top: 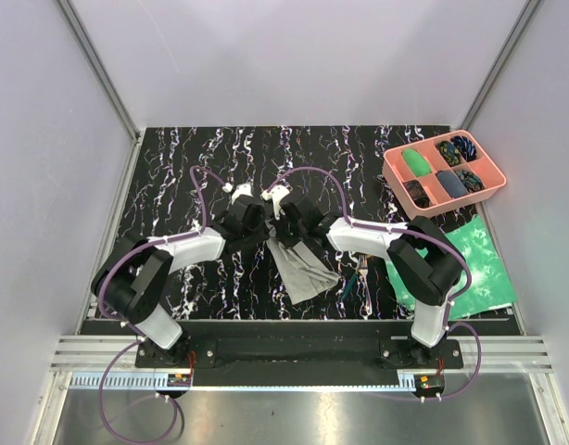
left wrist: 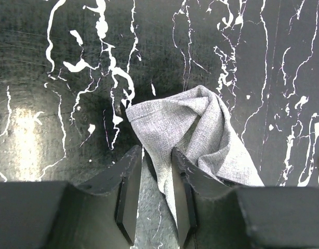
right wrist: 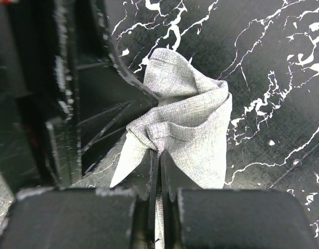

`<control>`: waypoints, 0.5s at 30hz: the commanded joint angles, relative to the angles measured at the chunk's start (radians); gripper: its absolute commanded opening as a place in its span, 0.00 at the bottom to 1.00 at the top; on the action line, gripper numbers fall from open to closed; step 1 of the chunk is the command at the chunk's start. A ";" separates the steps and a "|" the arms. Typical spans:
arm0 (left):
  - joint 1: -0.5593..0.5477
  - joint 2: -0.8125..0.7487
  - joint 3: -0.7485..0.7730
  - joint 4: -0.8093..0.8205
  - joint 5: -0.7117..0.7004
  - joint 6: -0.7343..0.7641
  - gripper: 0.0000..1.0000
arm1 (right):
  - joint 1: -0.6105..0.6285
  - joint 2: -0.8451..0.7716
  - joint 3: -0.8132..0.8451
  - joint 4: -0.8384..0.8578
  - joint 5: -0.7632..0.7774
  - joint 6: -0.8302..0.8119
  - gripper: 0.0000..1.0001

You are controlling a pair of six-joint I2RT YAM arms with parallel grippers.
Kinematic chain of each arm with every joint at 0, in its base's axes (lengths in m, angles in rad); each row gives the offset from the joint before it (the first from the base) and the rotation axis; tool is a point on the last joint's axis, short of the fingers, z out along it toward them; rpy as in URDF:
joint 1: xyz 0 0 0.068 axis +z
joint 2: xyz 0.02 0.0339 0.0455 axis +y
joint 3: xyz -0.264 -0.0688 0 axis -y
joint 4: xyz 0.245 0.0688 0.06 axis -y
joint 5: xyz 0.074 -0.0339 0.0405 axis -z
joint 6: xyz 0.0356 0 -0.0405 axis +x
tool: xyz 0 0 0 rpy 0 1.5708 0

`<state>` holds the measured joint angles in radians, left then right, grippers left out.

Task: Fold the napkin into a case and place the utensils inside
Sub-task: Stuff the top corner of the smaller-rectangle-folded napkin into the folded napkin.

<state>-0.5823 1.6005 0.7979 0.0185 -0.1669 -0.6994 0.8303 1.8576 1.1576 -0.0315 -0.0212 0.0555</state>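
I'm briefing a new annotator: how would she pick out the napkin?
On the black marbled table, look at the middle, slightly toward the near edge. The napkin is the crumpled plain grey cloth there, unlike the flat green mottled sheet farther right.

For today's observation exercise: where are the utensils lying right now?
In the top view, the utensils lie on the table right of centre, between the napkin and the green sheet.
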 commanded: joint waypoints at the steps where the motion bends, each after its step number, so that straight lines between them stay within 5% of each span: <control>1: 0.006 -0.045 0.037 0.001 -0.028 0.021 0.33 | -0.010 -0.032 0.036 -0.021 -0.016 0.014 0.00; 10: 0.004 0.003 0.050 0.023 0.006 0.020 0.26 | -0.026 -0.035 0.036 -0.024 -0.026 0.046 0.00; 15: 0.006 0.021 0.080 0.012 0.010 0.040 0.13 | -0.026 -0.015 0.056 -0.039 -0.037 0.049 0.00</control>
<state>-0.5808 1.6005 0.8242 -0.0032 -0.1581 -0.6880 0.8093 1.8576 1.1610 -0.0540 -0.0360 0.0887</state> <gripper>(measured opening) 0.160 0.014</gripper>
